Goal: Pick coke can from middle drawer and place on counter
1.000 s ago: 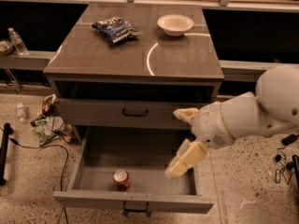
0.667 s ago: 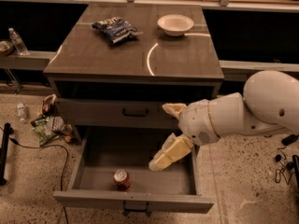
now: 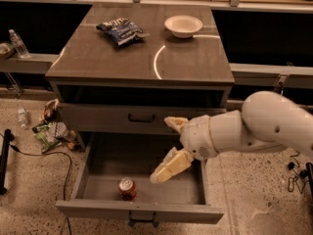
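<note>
The coke can (image 3: 127, 189) stands upright in the front left part of the open middle drawer (image 3: 98, 210), a grey box pulled out low in the cabinet. My gripper (image 3: 166, 148) hangs over the drawer's right half, up and to the right of the can and apart from it. Its two cream fingers (image 3: 171, 166) are spread open and hold nothing. The white arm comes in from the right. The counter (image 3: 98, 58) is the glossy grey-brown cabinet top with a white arc mark above.
A dark blue chip bag (image 3: 121, 31) and a white bowl (image 3: 183, 26) lie on the counter's far part. A closed drawer front with a black handle (image 3: 142, 117) sits above the open drawer. Litter (image 3: 54, 129) and a cable lie on the floor at left.
My arm and gripper have moved left over the open drawer, closer to the can. The can and the drawer have not moved.
</note>
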